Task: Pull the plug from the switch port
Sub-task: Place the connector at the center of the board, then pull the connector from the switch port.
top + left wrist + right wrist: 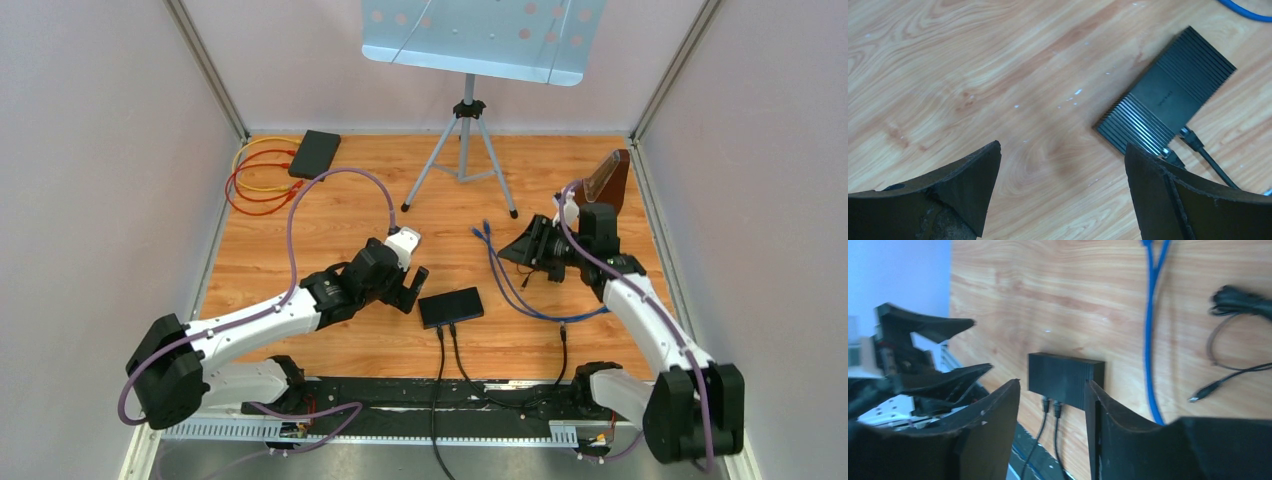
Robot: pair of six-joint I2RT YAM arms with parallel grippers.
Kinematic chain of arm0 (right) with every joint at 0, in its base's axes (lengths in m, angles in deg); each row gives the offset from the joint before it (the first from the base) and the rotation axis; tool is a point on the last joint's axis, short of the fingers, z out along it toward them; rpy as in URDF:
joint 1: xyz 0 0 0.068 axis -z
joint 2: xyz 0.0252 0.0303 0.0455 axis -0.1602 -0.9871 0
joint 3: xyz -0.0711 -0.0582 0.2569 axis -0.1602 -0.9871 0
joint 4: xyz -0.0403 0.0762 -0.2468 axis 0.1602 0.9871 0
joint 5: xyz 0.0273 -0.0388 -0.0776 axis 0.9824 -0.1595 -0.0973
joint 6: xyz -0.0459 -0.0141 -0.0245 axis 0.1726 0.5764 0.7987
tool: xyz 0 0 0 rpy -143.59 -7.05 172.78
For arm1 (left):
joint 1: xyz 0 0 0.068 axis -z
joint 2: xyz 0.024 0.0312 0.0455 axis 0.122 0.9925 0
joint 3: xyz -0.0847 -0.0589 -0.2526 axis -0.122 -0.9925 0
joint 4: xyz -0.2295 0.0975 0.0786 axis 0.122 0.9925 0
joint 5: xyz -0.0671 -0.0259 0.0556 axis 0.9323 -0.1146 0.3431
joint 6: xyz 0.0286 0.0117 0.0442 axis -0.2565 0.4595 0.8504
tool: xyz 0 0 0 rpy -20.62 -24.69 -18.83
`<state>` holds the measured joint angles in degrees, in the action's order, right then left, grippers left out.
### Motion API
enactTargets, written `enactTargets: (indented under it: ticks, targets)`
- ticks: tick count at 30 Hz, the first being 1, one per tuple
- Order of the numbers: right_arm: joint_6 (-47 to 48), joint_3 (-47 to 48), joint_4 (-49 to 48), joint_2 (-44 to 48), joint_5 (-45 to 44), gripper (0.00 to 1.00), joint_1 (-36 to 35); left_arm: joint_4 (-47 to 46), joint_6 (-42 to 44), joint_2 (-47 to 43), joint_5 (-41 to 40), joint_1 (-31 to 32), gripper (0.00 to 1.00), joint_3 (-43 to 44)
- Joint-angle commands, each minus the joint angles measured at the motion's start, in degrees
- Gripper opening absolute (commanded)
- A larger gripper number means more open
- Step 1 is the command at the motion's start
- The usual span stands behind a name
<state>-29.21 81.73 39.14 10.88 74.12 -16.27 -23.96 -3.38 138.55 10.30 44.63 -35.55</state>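
Observation:
A small black ribbed switch (451, 306) lies on the wooden table near the front middle. Two black plugs (445, 330) sit in its near-side ports, their cables running to the front edge. In the left wrist view the switch (1168, 95) is at the upper right with the plugs (1182, 141) beside my right finger. In the right wrist view the switch (1066, 378) and plugs (1051, 406) show between my fingers, farther off. My left gripper (412, 290) is open and empty just left of the switch. My right gripper (525, 255) is open and empty, to the right of the switch.
A blue cable (510, 285) loops on the table right of the switch, with a loose black cable (563, 340) by it. A second black box (315, 153) with red and yellow cables (255, 180) lies at the back left. A tripod stand (465, 150) stands at the back middle.

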Motion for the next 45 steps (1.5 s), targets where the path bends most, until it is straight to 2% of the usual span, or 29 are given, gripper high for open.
enactTargets:
  ticks: [1, 9, 17, 24, 26, 30, 34, 36, 37, 40, 45]
  targets:
    - [-12.19, -10.68, -10.75, 8.53, 5.64, 0.53, -2.77, -2.19, 5.57, 2.26, 8.59, -0.16, 1.00, 4.26]
    - [-24.10, -22.86, -16.01, 16.74, 1.25, 0.56, -12.27, -0.77, 8.62, 7.67, 16.45, -0.18, 1.00, 6.41]
    - [-30.71, -30.28, -21.52, 15.88, -1.51, 0.56, -16.31, -1.22, 9.39, 12.17, 22.70, -0.06, 1.00, 6.96]
    - [-30.19, -30.26, -22.92, 11.89, -1.05, 0.56, -17.80, -0.12, 12.01, 14.54, 24.62, 0.03, 1.00, 8.34]
    - [-29.67, -29.80, -23.20, 10.96, -1.25, 0.56, -18.47, 0.58, 12.23, 14.30, 23.74, 0.41, 1.00, 9.21]
    - [-28.52, -29.01, -23.85, 10.08, -2.40, 0.58, -19.59, -1.67, 10.85, 8.41, 16.95, 1.99, 1.00, 7.94]
    - [-25.55, -26.55, -21.74, 10.96, -3.94, 0.59, -20.87, -4.41, 6.89, 0.70, 7.37, 1.99, 1.00, 4.78]
    - [-24.88, -25.45, -20.08, 12.03, -6.24, 0.62, -21.55, -6.24, 5.17, -3.25, -0.86, 1.98, 1.00, 2.29]
    - [-24.86, -25.21, -19.93, 12.49, -6.98, 0.63, -21.77, -7.03, 5.11, -5.71, -1.93, 1.93, 1.00, 1.28]
    - [-26.02, -25.15, -20.45, 12.51, -8.04, 0.67, -22.03, -10.05, 7.92, -9.01, -1.50, 1.89, 1.00, -2.38]
    - [-31.18, -26.18, -22.42, 11.62, -11.88, 0.67, -24.07, -8.98, 14.68, -6.38, 6.01, 1.88, 1.00, -2.86]
